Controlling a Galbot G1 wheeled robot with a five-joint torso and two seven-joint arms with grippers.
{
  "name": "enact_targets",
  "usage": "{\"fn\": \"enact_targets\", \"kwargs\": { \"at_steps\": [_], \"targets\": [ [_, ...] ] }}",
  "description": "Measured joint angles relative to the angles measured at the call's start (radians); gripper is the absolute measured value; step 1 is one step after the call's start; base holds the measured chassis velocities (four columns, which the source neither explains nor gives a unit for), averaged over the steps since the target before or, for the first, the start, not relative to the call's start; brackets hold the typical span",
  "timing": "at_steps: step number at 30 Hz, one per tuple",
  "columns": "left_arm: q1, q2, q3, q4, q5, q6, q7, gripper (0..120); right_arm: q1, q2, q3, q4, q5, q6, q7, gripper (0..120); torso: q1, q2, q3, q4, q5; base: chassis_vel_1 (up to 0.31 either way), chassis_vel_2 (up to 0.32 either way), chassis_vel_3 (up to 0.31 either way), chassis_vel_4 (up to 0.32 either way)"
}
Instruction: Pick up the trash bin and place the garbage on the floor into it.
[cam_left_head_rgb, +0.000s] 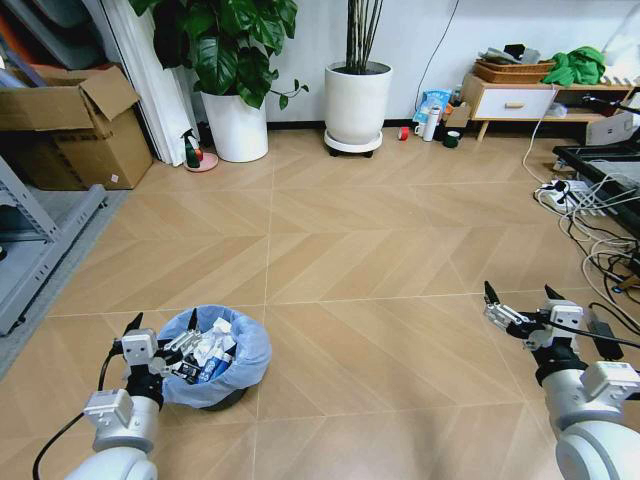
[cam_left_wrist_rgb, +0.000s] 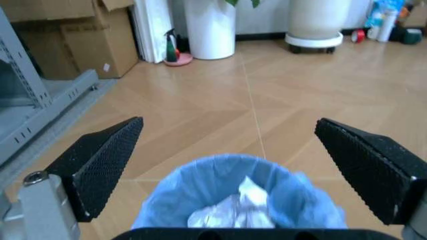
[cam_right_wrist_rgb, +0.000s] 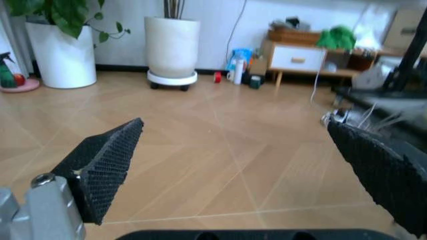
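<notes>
Starting at the left edge of the head view, a grey metal rack (cam_left_head_rgb: 40, 250) ran along the wall, with a cardboard box (cam_left_head_rgb: 75, 125) behind it in the upper left of the frame. In the lower left, the left gripper (cam_left_head_rgb: 162, 324) hung with its dark fingers spread apart, one fingertip outside the rim and the other over the edge of the trash bin (cam_left_head_rgb: 215, 357), which stood on the floor (cam_left_head_rgb: 380, 250) just beside that arm. The bin's light-blue bag (cam_left_head_rgb: 255, 350) was folded over its rim, and the garbage (cam_left_head_rgb: 205, 352) lay packed inside it: crumpled white pieces and a blue-white packet, the rest too small to sort out. In the left wrist view the same bin (cam_left_wrist_rgb: 233, 200) sat low in the frame between the two parted black pads (cam_left_wrist_rgb: 100, 165), with a white paper wad (cam_left_wrist_rgb: 233, 210) inside the liner. Farther along the top of the head view stood a leafy plant in a white pot (cam_left_head_rgb: 237, 125), then a second white pot (cam_left_head_rgb: 357, 105) on a wheeled base, then a low white cabinet (cam_left_head_rgb: 515, 100) in the upper right. In the lower right, the right gripper (cam_left_head_rgb: 520, 297) was held above bare flooring, its jaws apart and holding nothing, well apart from the bin; cables (cam_left_head_rgb: 590, 215) trailed along the right edge.
</notes>
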Motion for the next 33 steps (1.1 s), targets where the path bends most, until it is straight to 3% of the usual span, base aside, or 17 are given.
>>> {"fn": "enact_targets", "kwargs": {
  "at_steps": [2, 7, 14, 33],
  "targets": [
    [0.068, 0.002, -0.002, -0.032, 0.017, -0.028, 0.003, 100, -0.053, 0.029, 0.017, 0.031, -0.040, 0.046, -0.038, 100, 0.000, 0.000, 0.000, -0.0002, -0.0002, 0.000, 0.000, 0.000, 0.000],
    [0.070, -0.014, -0.006, -0.038, 0.030, -0.023, 0.003, 100, -0.066, 0.043, 0.004, 0.034, -0.059, 0.065, -0.051, 100, 0.000, 0.000, 0.000, -0.0002, -0.0001, 0.000, 0.000, 0.000, 0.000],
    [0.045, -0.014, -0.020, -0.045, -0.057, 0.005, 0.001, 100, -0.065, 0.038, -0.006, 0.020, -0.049, 0.053, -0.044, 100, 0.000, 0.000, 0.000, -0.0001, -0.0001, 0.000, 0.000, 0.000, 0.000],
    [0.044, 0.011, -0.025, -0.048, -0.057, 0.032, -0.001, 100, -0.065, 0.039, -0.015, 0.031, -0.047, 0.029, -0.030, 100, 0.000, 0.000, 0.000, -0.0001, -0.0002, 0.000, 0.000, 0.000, 0.000]
  ]
}}
